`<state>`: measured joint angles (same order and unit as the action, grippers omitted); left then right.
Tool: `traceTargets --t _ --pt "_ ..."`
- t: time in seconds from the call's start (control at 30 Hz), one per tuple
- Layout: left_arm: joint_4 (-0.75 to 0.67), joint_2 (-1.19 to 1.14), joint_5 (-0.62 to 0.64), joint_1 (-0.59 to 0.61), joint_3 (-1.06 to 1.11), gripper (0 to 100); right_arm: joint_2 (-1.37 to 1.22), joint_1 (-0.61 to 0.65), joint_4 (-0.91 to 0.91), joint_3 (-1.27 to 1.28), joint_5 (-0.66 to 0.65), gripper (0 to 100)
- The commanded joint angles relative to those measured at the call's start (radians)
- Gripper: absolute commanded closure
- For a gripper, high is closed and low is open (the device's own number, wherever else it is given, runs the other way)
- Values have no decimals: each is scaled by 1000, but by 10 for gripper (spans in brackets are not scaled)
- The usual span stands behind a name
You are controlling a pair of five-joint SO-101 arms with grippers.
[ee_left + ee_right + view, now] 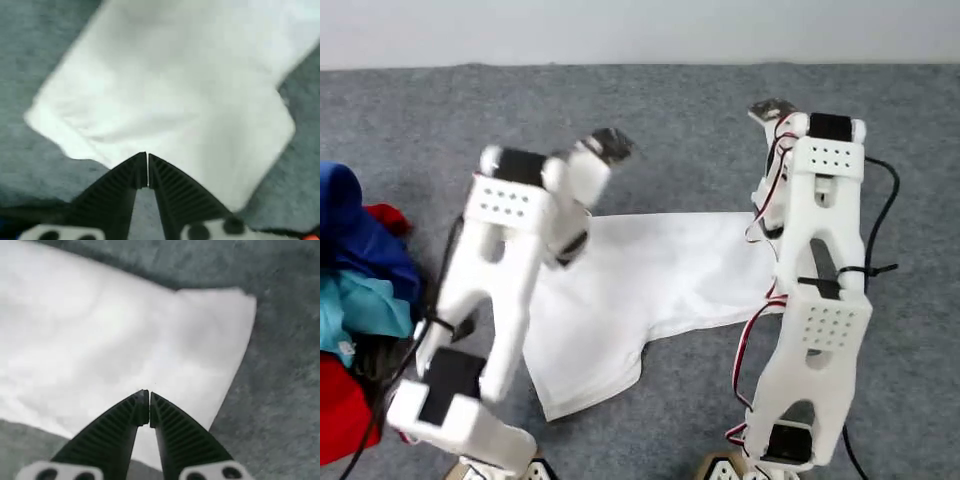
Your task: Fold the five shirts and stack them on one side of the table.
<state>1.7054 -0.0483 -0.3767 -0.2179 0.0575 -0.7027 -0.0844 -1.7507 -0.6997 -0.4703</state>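
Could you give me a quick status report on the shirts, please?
Left tool shut, empty, aimed at white shirt. Right tool likewise. Shirt lies flat on table. Coloured pile off to the side, apart.

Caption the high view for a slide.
Two arms poised over a white shirt on the grey table, coloured shirts heaped beside.

The left arm (505, 270) rose from its base at the near table edge and leaned forward, wrist bent over. The left gripper (148, 156) had its black ribbed fingers (115, 185) pressed together, tips meeting. The right arm (817, 300) stood beside it, apart and more upright, with red and black wires (756, 330) running along its links. The right gripper (149, 392) was likewise closed tip to tip.
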Motion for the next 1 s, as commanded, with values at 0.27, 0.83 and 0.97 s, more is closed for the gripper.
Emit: traceTargets --t 0.27,0.83,0.97 --pt "-245 106 -9 -135 544 985 105 -54 -33 253 -31 990" --pt "-284 -77 -127 -20 650 986 -41 -251 31 230 -149 990" --pt "-209 29 -124 -38 610 986 -22 -243 -41 166 -152 990"
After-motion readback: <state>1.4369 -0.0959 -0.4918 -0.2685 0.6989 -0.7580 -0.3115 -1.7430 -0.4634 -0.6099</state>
